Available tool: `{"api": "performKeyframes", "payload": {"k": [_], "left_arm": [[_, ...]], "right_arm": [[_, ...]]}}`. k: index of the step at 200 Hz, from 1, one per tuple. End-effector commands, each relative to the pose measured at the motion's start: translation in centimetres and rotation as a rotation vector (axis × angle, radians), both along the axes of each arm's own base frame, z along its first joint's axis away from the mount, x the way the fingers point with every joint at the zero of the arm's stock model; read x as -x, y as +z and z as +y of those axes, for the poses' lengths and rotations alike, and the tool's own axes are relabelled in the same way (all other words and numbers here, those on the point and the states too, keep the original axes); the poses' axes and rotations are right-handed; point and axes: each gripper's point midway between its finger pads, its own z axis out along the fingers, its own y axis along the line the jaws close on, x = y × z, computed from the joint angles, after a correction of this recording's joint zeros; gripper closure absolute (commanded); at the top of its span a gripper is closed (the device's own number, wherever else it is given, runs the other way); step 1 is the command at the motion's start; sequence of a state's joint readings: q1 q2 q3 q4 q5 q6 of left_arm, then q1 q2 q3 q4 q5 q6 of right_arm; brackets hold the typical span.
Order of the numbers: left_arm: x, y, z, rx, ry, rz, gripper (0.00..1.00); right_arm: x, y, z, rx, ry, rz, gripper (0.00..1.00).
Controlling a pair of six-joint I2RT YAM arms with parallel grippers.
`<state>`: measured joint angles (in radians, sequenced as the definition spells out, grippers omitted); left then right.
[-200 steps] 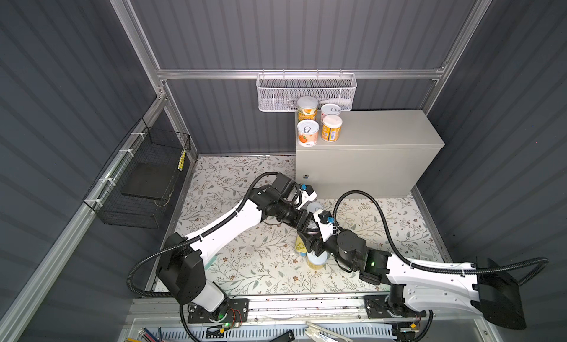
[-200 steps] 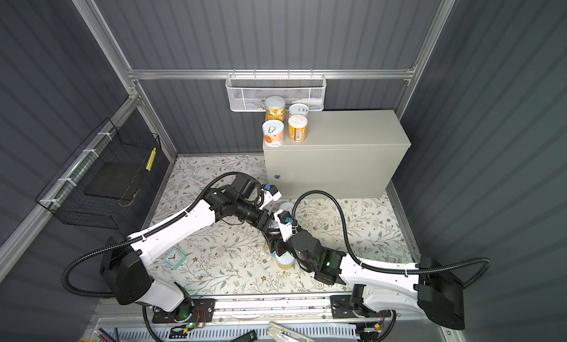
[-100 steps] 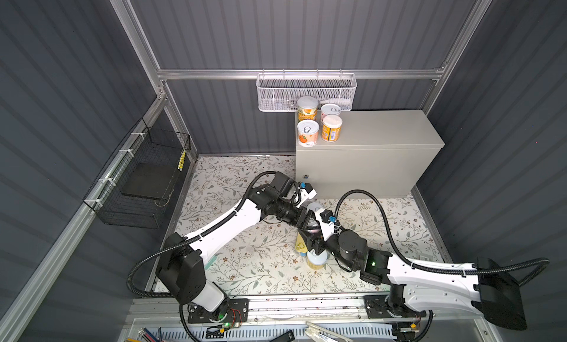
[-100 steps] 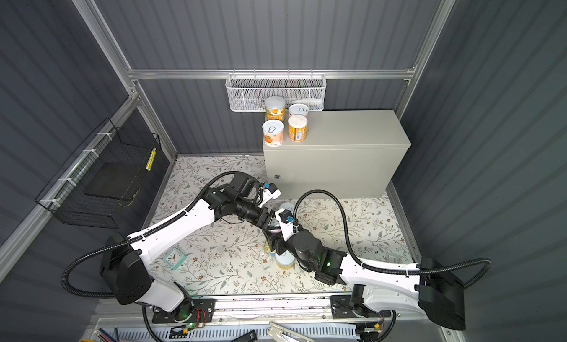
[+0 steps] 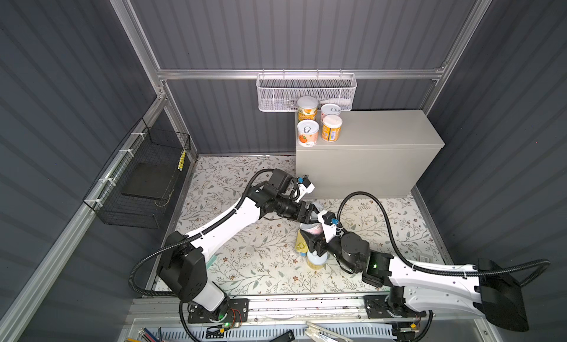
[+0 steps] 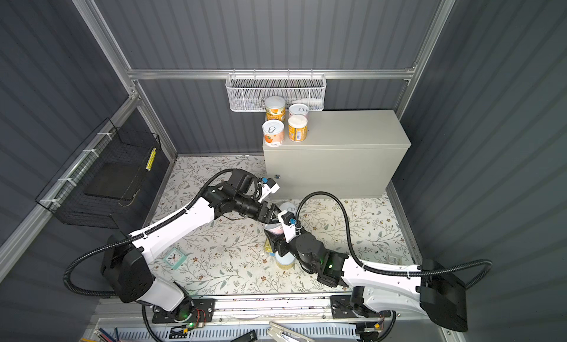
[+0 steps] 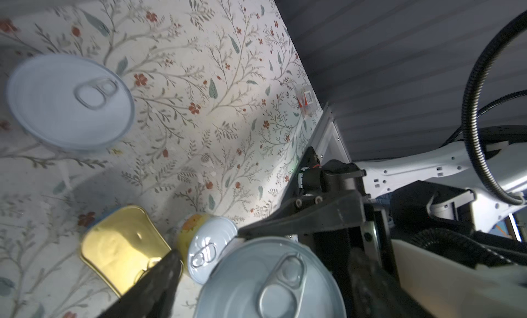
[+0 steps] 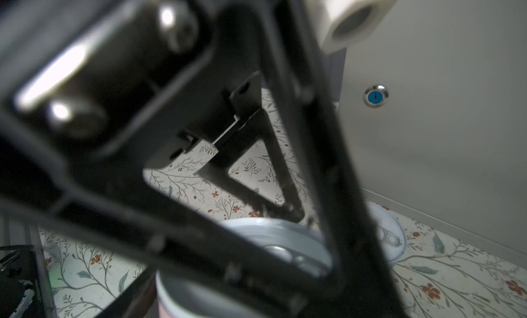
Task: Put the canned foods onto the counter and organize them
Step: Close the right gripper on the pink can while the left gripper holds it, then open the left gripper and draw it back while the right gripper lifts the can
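Got the pink-label can [image 7: 271,282] pinched between the right gripper [image 5: 311,236] fingers, lid up, down in front of the counter [image 5: 383,131]. Also got the left gripper [image 5: 309,217] straddling that same lid, fingers spread wide either side of it; can't tell if touching. Just past the left fingertips, a gold-topped oblong tin [image 7: 119,245] and a yellow-label can [image 7: 205,245], side by side on the floral mat [image 7: 199,74]. Further out from those fingers, a lone pull-tab can [image 7: 68,102]. Well away from both sets of fingers, up on the counter top, four cans [image 5: 307,134] in a tight square.
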<state>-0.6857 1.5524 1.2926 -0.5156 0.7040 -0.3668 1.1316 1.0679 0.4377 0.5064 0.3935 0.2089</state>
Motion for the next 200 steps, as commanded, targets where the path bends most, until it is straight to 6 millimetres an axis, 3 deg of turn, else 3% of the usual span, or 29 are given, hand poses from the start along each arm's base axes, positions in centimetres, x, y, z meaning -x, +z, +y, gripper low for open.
{"api": "performKeyframes", "payload": {"k": [1,29,70,105,159,200], "left_arm": [[-1.7,-0.6,-0.2,-0.013,0.044,-0.009,0.00],[-2.5,-2.2,0.1,-0.071,0.058,0.006,0.00],[-3.4,-2.6,0.4,-0.089,0.098,-0.009,0.00],[-4.0,-2.7,0.8,-0.099,0.135,-0.025,0.00],[-6.7,-3.6,2.2,-0.145,0.271,-0.089,0.00],[-7.3,-3.6,3.3,-0.113,0.364,-0.168,0.00]], "right_arm": [[0.0,2.3,0.2,-0.090,0.001,-0.041,0.41],[0.0,1.9,0.2,-0.096,0.001,-0.042,0.41],[0.3,1.9,-0.5,-0.112,-0.003,-0.049,0.41],[0.4,2.2,-2.2,-0.129,-0.042,-0.057,0.39],[0.7,3.1,-5.1,-0.152,-0.105,-0.054,0.40],[0.8,4.1,-7.7,-0.148,-0.170,-0.064,0.39]]}}
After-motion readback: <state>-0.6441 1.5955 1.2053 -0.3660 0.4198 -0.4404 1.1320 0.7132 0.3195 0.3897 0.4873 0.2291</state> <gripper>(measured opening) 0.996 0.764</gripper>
